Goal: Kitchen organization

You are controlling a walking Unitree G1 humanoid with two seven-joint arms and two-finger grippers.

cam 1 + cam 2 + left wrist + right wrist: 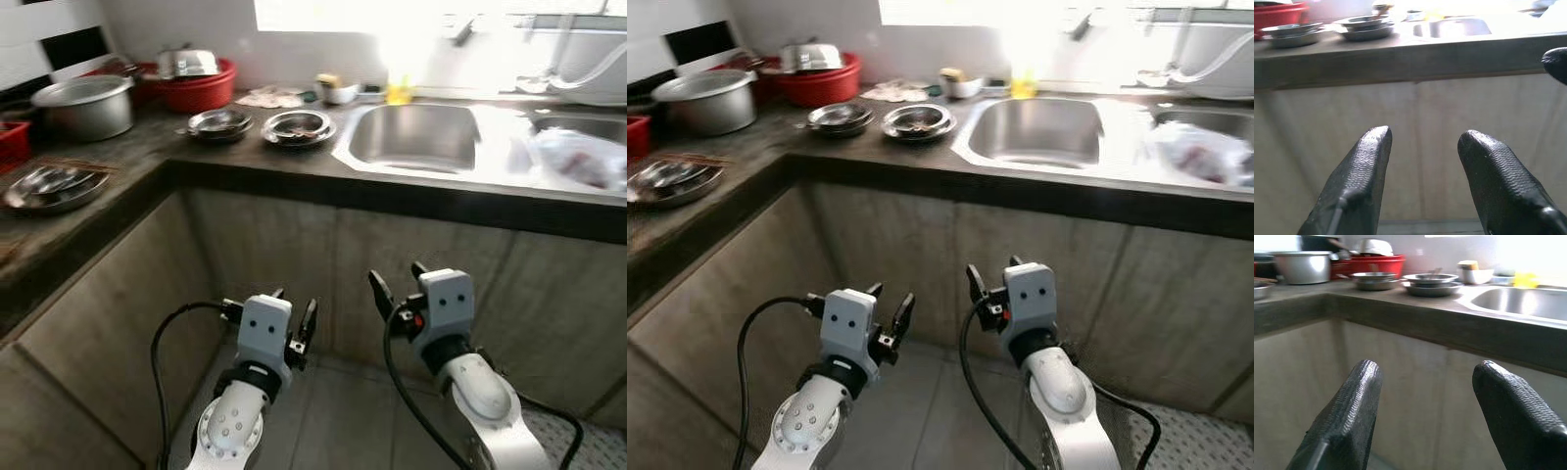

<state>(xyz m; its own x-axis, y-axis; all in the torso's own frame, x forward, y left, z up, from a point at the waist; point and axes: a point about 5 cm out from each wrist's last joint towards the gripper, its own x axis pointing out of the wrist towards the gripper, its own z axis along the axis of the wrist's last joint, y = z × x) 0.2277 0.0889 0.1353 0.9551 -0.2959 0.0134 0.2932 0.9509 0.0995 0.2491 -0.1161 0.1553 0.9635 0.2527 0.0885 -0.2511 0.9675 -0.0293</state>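
Two stacks of steel plates (219, 123) (298, 127) sit on the dark counter (245, 162), just left of the steel sink (416, 137). A big steel pot (86, 106) and a red basin (196, 88) with a steel bowl on top stand at the back left. A steel tray of utensils (54, 186) lies on the left arm of the counter. My left gripper (294, 318) and right gripper (400, 284) are both open and hold nothing. They are held in front of the counter, at about the height of its top. The right wrist view shows the plates (1431, 284) past the open fingers (1349, 406).
A white plastic bag (583, 157) lies in the right-hand basin. A small bowl (340, 93) and a yellow item (398, 90) stand behind the sink under the bright window. The counter turns a corner on my left. Tiled floor (333, 411) lies below the grippers.
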